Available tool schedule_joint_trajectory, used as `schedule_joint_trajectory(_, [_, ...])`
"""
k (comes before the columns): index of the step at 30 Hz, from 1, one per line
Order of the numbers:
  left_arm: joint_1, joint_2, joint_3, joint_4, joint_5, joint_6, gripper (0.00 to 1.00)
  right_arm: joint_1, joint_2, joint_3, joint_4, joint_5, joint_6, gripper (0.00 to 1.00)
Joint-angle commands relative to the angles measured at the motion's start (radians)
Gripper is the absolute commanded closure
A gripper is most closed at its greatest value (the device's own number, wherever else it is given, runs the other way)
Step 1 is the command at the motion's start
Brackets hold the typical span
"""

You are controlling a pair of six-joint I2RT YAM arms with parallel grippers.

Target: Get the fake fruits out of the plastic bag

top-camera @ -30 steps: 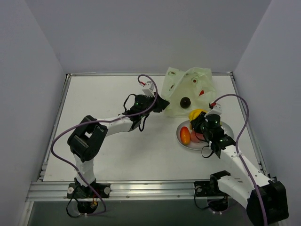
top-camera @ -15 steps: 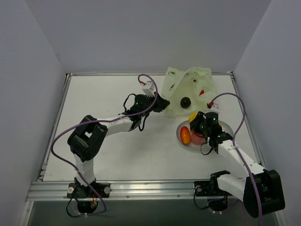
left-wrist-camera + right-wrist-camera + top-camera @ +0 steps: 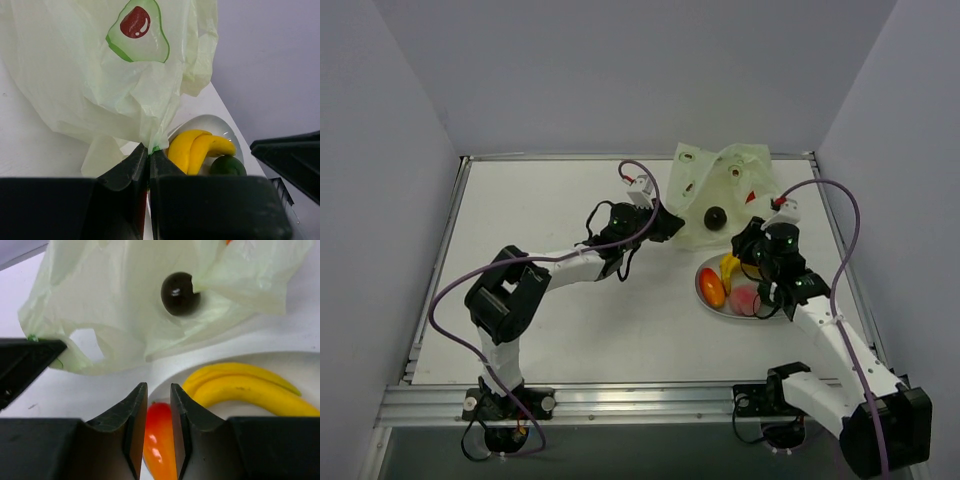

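The left fingers (image 3: 143, 158) are pressed fully together on a thin fold at the lower edge of the plastic bag (image 3: 75, 75), so the bag is pinched between them. In the top view these fingers (image 3: 669, 228) meet the left corner of the bag (image 3: 720, 185), which lies crumpled on the bench (image 3: 550, 220) near the far right corner.

The right fingers (image 3: 141, 401) stand a little apart, with a narrow gap, and nothing is held between them. In the top view they (image 3: 748, 240) hang over the far edge of the plate (image 3: 701, 278), just in front of the bag.

One dark brown round fruit (image 3: 180, 293) rests on the crinkled film of the bag (image 3: 100, 295), at its near side; from above it (image 3: 714, 216) shows as a dark spot on the pale bag. Something red (image 3: 748, 197) also shows at the bag, but I cannot tell which fruit it is.

The other fruits lie on the plate (image 3: 305, 362). The banana (image 3: 245, 385) is at the far side, touching the orange-red oval fruit (image 3: 159, 445) beside it. The pink peach (image 3: 747, 298) lies at the near side. In the left wrist view a green oval fruit (image 3: 227, 166) lies just beside the banana (image 3: 200, 147) on the plate (image 3: 210, 122).
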Motion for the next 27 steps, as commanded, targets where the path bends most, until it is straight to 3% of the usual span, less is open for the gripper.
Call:
schedule_joint_trajectory(1, [-0.021, -0.006, 0.040, 0.043, 0.000, 0.014, 0.98, 0.021, 0.139, 0.092, 0.022, -0.004, -0.061, 0.79])
schedule_joint_trajectory(2, [-0.024, -0.004, 0.040, 0.043, 0.001, 0.013, 0.98, 0.033, 0.176, 0.114, 0.029, 0.010, -0.074, 0.79])
schedule_joint_trajectory(4, [-0.027, -0.001, 0.039, 0.043, 0.004, 0.013, 0.98, 0.063, 0.299, 0.180, 0.036, 0.126, -0.094, 0.69])
schedule_joint_trajectory(5, [-0.027, -0.003, 0.037, 0.045, 0.006, 0.013, 0.98, 0.068, 0.336, 0.200, 0.050, 0.140, -0.113, 0.59])
schedule_joint_trajectory(6, [-0.029, -0.007, 0.034, 0.045, 0.007, 0.013, 0.98, 0.068, 0.374, 0.218, 0.064, 0.155, -0.118, 0.43])
schedule_joint_trajectory(9, [-0.029, -0.013, 0.023, 0.048, 0.015, 0.017, 0.98, 0.065, 0.508, 0.281, 0.105, 0.195, -0.138, 0.24])
schedule_joint_trajectory(18, [-0.033, -0.003, 0.005, 0.088, 0.036, -0.004, 0.98, 0.044, 0.801, 0.450, 0.158, 0.215, -0.157, 0.19])
schedule_joint_trajectory(27, [-0.032, 0.004, -0.015, 0.111, 0.036, -0.015, 0.98, 0.025, 0.934, 0.540, 0.182, 0.252, -0.207, 0.28])
